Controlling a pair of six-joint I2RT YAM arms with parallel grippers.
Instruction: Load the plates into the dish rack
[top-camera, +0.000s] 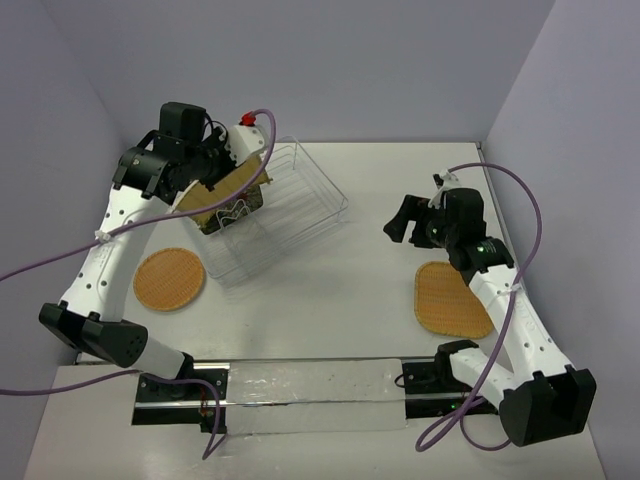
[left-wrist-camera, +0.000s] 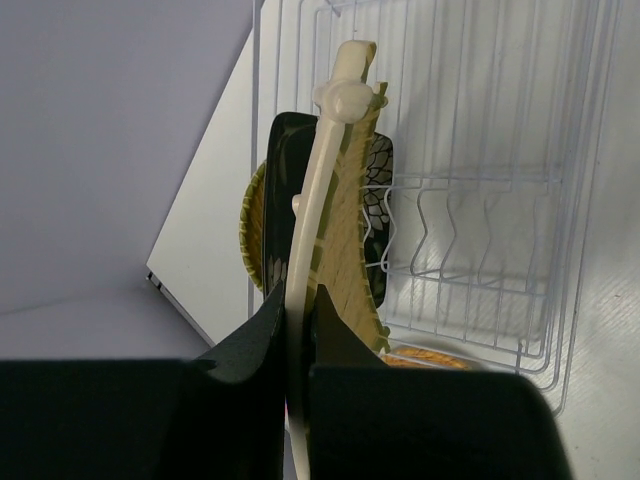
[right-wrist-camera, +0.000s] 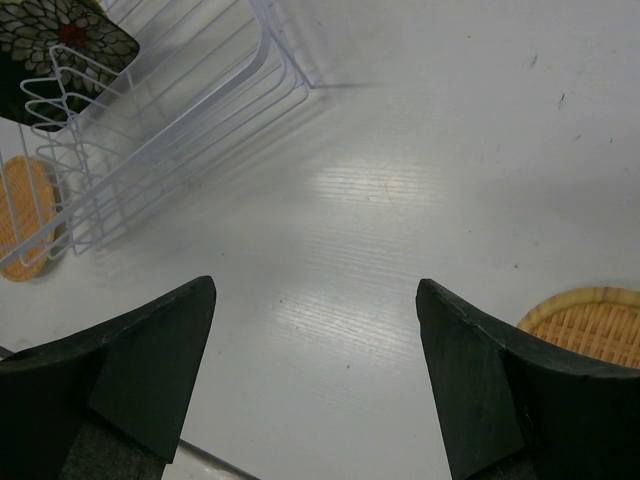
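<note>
From high above the near edge of the white table, looking down and far across it; from the left wrist, very near, edge-on along a square yellow bamboo plate into the silver-white wire dish rack; from the right wrist, lower, facing down and leftward; shared by all: that rack and its square black white-flowered plate.

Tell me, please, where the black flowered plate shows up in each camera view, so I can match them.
Top external: the black flowered plate stands at the left end of the dish rack, just below the held yellow plate.
Left wrist: centre, the black flowered plate is upright behind the yellow plate.
Right wrist: top-left corner, inside the rack.
Shared landmark: the dish rack's wires.
</note>
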